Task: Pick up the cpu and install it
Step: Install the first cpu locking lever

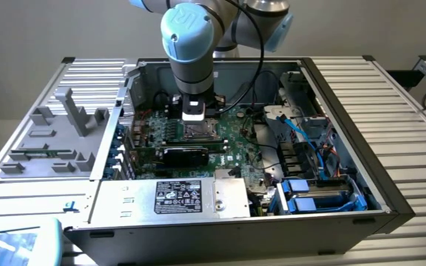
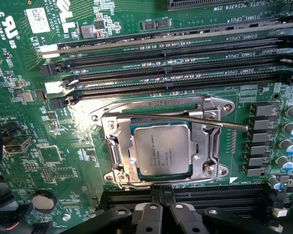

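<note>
Wrist view: cpu [image 2: 162, 148] sits flat in the socket frame [image 2: 210, 141] on the motherboard [image 2: 63, 161], retention lever [image 2: 185, 121] lying across it. My gripper [image 2: 158, 214] hovers just beside the socket, fingers closed, holding nothing. I'd check the chip lies level in the frame before any pressing
</note>
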Robot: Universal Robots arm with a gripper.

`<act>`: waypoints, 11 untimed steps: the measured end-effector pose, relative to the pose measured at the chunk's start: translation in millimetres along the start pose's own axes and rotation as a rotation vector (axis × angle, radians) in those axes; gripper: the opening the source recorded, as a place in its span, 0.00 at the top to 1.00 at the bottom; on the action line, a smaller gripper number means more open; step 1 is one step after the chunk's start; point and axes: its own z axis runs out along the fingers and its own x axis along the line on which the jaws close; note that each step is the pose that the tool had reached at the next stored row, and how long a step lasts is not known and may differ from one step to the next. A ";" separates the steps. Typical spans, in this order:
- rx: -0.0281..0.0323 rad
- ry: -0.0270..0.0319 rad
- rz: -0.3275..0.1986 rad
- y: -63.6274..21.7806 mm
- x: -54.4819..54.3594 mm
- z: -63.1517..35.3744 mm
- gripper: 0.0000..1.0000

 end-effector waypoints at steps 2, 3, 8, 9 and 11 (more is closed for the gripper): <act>0.0001 0.0000 0.000 0.0 0.0 0.0 0.88; 0.0001 0.0000 0.000 0.0 0.0 0.0 0.88; 0.0001 0.0000 0.000 -0.2 2.1 0.2 0.88; 0.0001 0.0000 0.000 -0.2 2.5 0.2 0.88; 0.0000 0.0002 0.000 -0.2 2.7 0.2 0.88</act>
